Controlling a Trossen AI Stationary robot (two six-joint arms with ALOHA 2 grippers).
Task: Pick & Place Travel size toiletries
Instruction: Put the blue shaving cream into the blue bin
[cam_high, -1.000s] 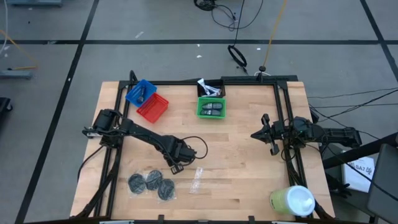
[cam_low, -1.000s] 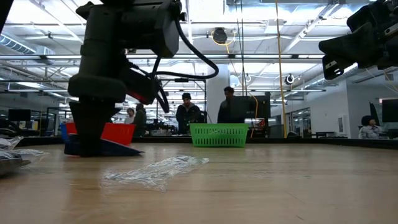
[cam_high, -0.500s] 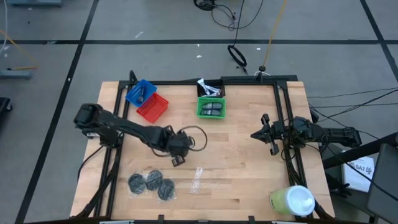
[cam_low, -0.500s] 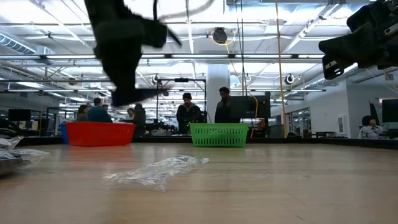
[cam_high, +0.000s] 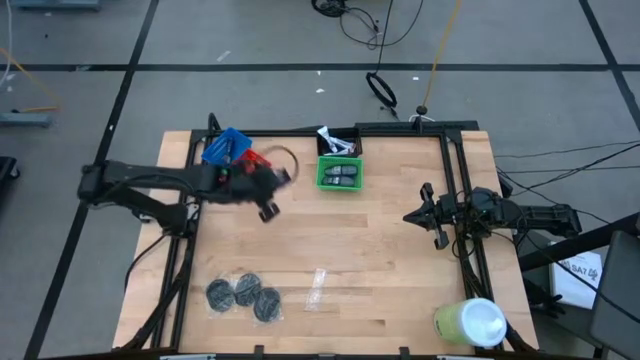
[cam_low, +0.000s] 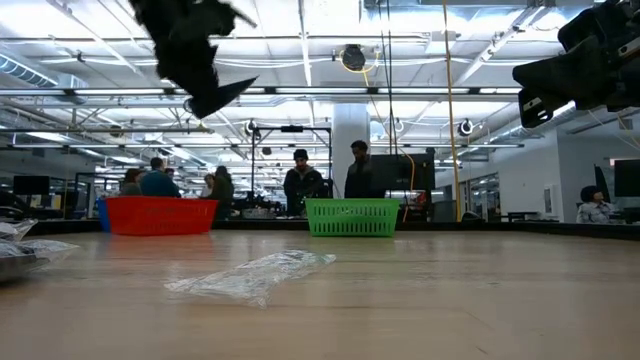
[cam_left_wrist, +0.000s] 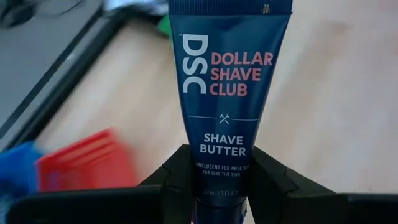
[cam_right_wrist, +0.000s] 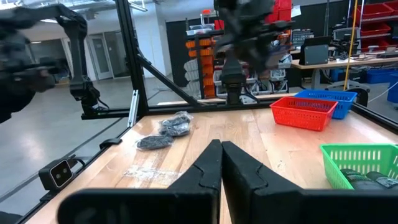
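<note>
My left gripper (cam_high: 267, 205) hangs in the air above the table near the red basket (cam_high: 243, 180), shut on a dark blue flat tube (cam_left_wrist: 227, 74) printed "Shave Butter". In the low view the tube (cam_low: 228, 92) sticks out below the raised gripper. Three dark grey round discs (cam_high: 240, 293) lie flat on the table near its near left corner. Two dark grey oval pieces (cam_high: 340, 172) lie in the green basket (cam_high: 322, 182). White-silver tubes (cam_high: 335, 143) lie in a black bin behind it. My right gripper (cam_high: 432, 215) waits at the table's right side, shut and holding nothing. My left gripper pinches the dark blue tube between its two fingers (cam_left_wrist: 180, 171) at the end bearing the small print (cam_left_wrist: 221, 152), one finger on each narrow side edge. The tube runs crosswise to the fingers. It is lifted clear of the table.
A blue basket (cam_high: 225, 148) stands behind the red one at the far left. A clear plastic wrapper scrap (cam_high: 317, 288) lies near the discs. A big yellow-green cylinder with a white top (cam_high: 470, 322) stands at the near right corner. People stand in the room beyond the table.
My left gripper has risen from the table with the dark blue tube in its hold. It has swung straight toward the table's far side, up to the red basket. The tube, which lay at table height a second ago, is now lifted clear.
</note>
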